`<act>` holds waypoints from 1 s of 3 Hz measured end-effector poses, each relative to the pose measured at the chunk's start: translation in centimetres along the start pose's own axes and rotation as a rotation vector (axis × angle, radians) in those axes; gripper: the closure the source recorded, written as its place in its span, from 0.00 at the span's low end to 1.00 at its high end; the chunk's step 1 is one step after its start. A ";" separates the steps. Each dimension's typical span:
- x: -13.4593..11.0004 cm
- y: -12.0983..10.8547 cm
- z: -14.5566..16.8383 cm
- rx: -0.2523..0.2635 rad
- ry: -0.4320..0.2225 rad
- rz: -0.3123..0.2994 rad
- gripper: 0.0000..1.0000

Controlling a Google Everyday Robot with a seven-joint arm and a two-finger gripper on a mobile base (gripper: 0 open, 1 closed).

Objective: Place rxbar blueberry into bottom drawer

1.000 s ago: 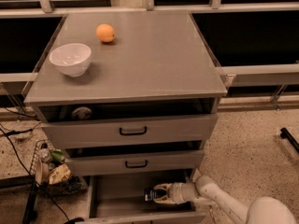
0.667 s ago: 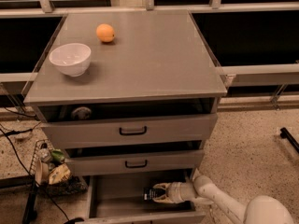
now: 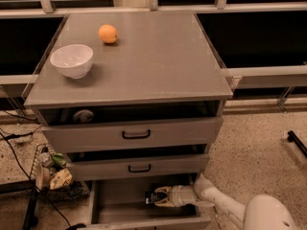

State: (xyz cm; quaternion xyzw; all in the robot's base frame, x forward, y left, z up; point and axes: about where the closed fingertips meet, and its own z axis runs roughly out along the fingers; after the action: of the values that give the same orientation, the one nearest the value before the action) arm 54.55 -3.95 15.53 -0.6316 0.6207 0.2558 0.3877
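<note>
Camera view, nearest the lens: the white arm [image 3: 225, 204] reaches in from the lower right, its gripper [image 3: 158, 197] low inside the pulled-out bottom drawer [image 3: 112, 202]; the two pale fingers [image 3: 166, 190] are drawn in to a narrow gap, pinching one end of the rxbar blueberry [image 3: 151, 197]; the dark bar sits at the fingertips, over the drawer's grey floor near its middle, though whether it touches that floor cannot be told; the front edge of the middle drawer [image 3: 139, 167] overhangs just above the gripper and shades the back of the drawer below; left of the cabinet, a wire basket [image 3: 48, 174] of packets stands on the speckled floor beside black cables [image 3: 14, 152]; higher up, the top drawer [image 3: 135, 134] is a little open, a round dark-rimmed object [image 3: 83, 115] showing in the gap at its left; on the grey cabinet top [image 3: 158, 61], a white bowl [image 3: 72, 60] stands near the left edge; an orange fruit [image 3: 108, 33] lies farther back, apart from the bowl; beyond, a pale rail [image 3: 259, 6] crosses dark panes.
</note>
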 end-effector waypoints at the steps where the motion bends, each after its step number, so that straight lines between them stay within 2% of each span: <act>1: 0.5 -0.3 1.0 -0.009 -0.009 0.022 1.00; 3: 2.2 -0.6 2.8 -0.027 -0.007 0.070 1.00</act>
State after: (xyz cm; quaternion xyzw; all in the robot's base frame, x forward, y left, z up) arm 55.84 -3.07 12.26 -0.6138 0.6375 0.2798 0.3721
